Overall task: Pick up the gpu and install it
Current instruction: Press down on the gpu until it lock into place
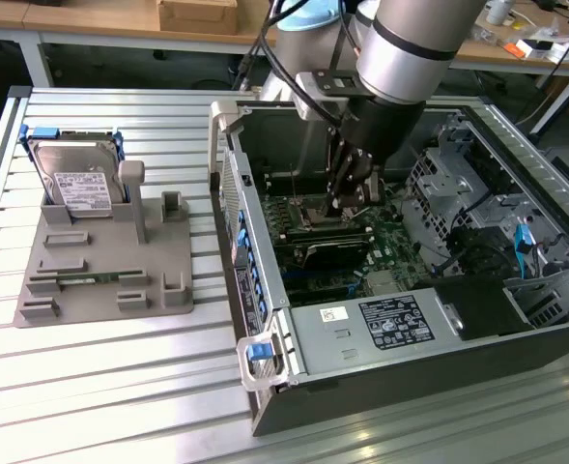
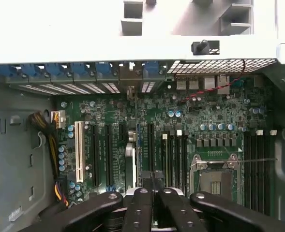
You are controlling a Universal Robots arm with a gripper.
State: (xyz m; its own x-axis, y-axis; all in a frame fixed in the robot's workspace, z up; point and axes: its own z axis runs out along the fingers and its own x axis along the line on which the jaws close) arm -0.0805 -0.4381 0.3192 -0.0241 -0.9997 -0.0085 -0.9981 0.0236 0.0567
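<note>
One hand [image 1: 354, 193] [image 2: 152, 195] hanging inside one open computer case [image 1: 265, 319], fingers pressed together. One gpu [image 2: 143, 154] standing edge-on in motherboard [image 2: 205, 111] just beneath. One hard drive [image 1: 76, 179] leaning on tray [image 1: 158, 280] at exterior view's left.

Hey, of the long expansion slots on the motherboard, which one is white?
The white slot is the outermost one, beside the yellow-and-black wires and farthest from the CPU socket. The other long slots are all black.

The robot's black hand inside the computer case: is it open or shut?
Shut. In the wrist view the black hand has its two fingers pressed together over the green motherboard. No card is pinched between them.
</note>
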